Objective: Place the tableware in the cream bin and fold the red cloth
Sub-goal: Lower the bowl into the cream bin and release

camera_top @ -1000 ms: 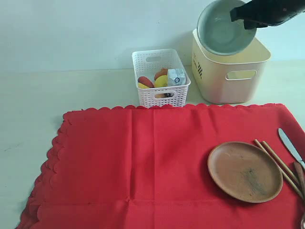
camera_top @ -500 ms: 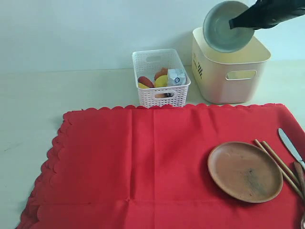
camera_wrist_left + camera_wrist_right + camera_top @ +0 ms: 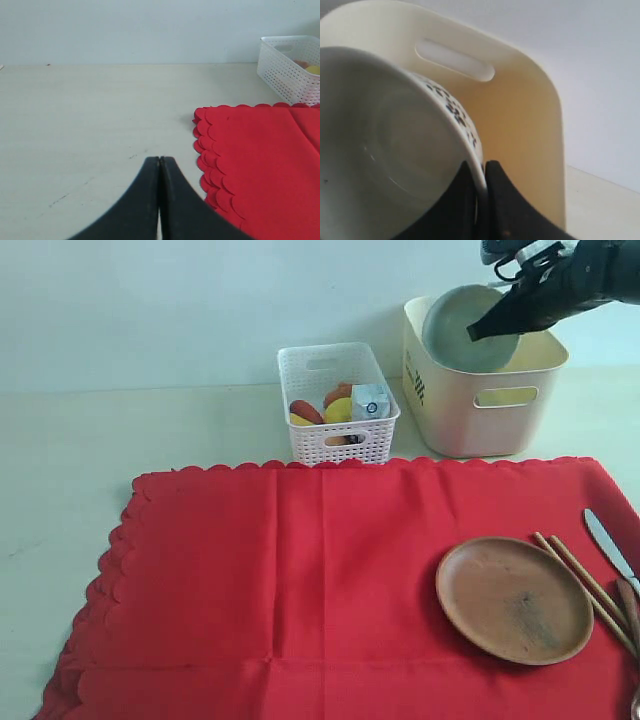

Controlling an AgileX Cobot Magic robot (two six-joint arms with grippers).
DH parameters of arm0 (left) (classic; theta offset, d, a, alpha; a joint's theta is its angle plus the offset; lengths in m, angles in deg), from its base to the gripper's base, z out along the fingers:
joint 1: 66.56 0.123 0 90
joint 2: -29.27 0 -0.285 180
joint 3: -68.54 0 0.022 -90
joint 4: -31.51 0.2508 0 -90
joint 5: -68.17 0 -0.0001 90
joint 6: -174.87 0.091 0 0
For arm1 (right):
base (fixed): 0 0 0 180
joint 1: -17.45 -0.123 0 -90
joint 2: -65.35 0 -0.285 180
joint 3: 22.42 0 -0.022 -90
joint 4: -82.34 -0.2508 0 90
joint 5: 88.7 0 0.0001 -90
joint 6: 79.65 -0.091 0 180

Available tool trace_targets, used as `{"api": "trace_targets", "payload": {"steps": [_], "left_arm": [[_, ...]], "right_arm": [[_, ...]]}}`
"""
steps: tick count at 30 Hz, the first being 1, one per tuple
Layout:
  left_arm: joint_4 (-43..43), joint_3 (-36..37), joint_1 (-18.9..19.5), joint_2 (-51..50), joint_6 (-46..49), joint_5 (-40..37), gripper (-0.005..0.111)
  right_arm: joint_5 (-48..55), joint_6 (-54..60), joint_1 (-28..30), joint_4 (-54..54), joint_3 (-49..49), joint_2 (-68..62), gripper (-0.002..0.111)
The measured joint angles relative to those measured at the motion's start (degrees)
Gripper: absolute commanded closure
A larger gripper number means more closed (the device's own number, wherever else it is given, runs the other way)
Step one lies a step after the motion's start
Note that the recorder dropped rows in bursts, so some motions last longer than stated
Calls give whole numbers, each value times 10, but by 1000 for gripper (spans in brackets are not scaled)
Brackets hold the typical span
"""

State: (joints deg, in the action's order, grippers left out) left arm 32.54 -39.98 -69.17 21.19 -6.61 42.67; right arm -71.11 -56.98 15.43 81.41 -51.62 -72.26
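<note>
My right gripper point(image 3: 478, 332) point(image 3: 481, 167) is shut on the rim of the pale greenish-white bowl point(image 3: 462, 328) point(image 3: 385, 145), which hangs tilted and partly inside the cream bin point(image 3: 480, 400) point(image 3: 525, 115). The red cloth point(image 3: 330, 580) point(image 3: 265, 160) lies spread flat on the table. On its right part rest the terracotta plate point(image 3: 514, 599), the wooden chopsticks point(image 3: 585, 585) and the metal knife point(image 3: 610, 548). My left gripper point(image 3: 159, 161) is shut on nothing, well above bare table beside the cloth's scalloped edge.
A white lattice basket point(image 3: 336, 402) point(image 3: 292, 67) with food and a small carton point(image 3: 369, 401) stands left of the bin. Bare table point(image 3: 80, 460) stretches left of the cloth. A pale wall point(image 3: 200, 300) stands behind.
My right gripper has carried the bowl downward from above the bin until it sits partly inside it. The left gripper and the things on the cloth have not moved.
</note>
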Motion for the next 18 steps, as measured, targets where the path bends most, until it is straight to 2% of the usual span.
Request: {"api": "trace_targets", "payload": {"steps": [9,14,18], "left_arm": [[0,0,0,0,0,0,107],[0,0,0,0,0,0,107],[0,0,0,0,0,0,107]], "right_arm": [[12,0,0,9,-3,-12,88],[20,0,0,9,-3,-12,68],[30,-1,0,9,-3,-11,60]]}}
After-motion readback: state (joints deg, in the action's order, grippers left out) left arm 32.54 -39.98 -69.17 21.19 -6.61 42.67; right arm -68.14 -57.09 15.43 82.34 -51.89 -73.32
